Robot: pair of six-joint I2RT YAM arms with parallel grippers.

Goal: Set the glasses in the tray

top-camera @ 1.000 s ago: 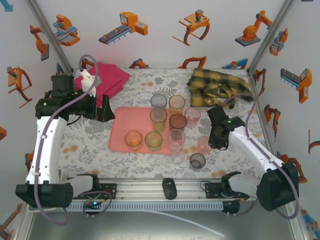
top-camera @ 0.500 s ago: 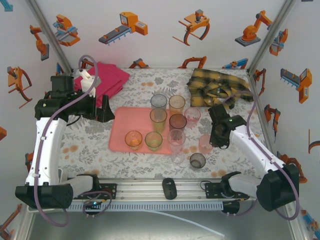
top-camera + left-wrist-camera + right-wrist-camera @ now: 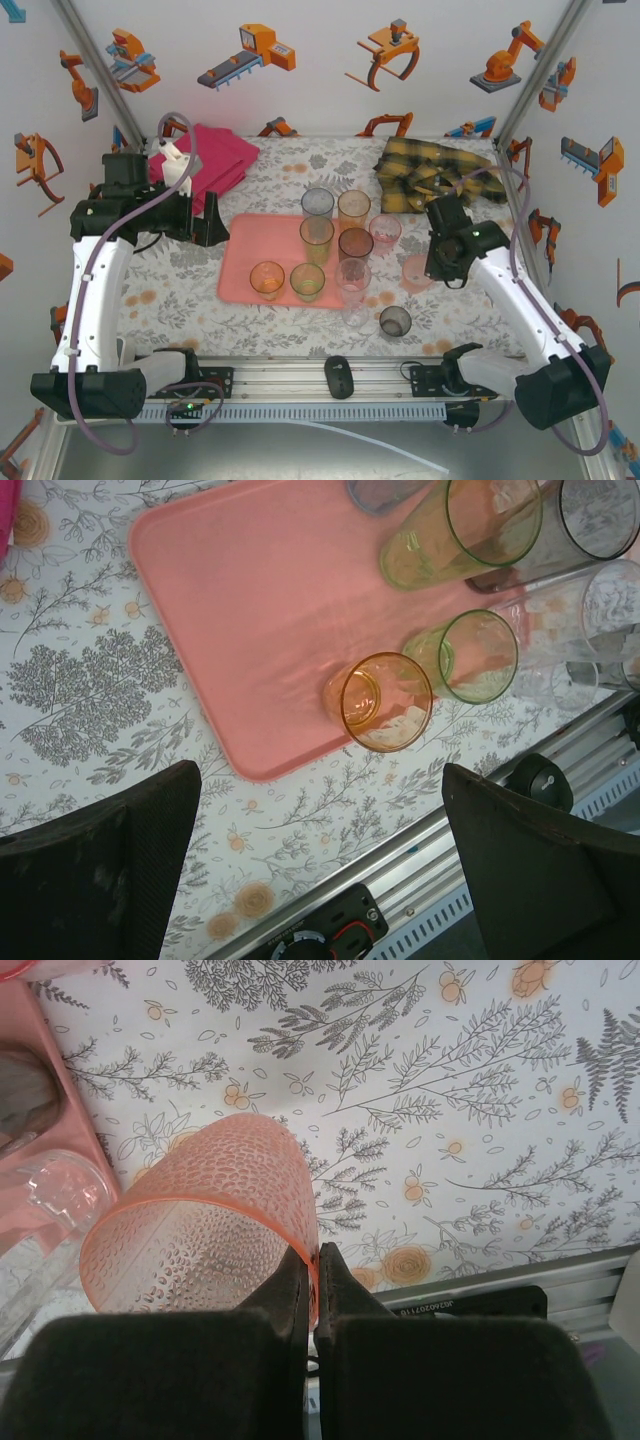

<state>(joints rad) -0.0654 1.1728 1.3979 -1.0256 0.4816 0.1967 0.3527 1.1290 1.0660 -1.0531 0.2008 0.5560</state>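
One pink dimpled plastic tumbler (image 3: 190,1230) is the thing being handled right now. Its rim is pinched by the right gripper (image 3: 313,1280), fingers clamped tight with one inside the wall and one outside. A rim pinch is probably used so the glass can be set down among close neighbours without them getting knocked.

The tumbler is held tipped, just off the right edge of the salmon-pink flat plastic tray (image 3: 245,262), over the floral tablecloth (image 3: 450,1090). It's been lifted clear.

Most of the other glasses are already bunched on the tray's right half, with an amber tumbler (image 3: 385,700) and a green tumbler (image 3: 478,655) set along the tray's near edge. The tray's left half is mostly bare, so plenty of room is left.

A smoky dark tumbler (image 3: 396,321) is parked off the tray, near its near-right corner, so the job is judged unfinished.

The left gripper (image 3: 320,800) is held spread wide with nothing in it, just off the tray's left edge, likely kept out of the way.
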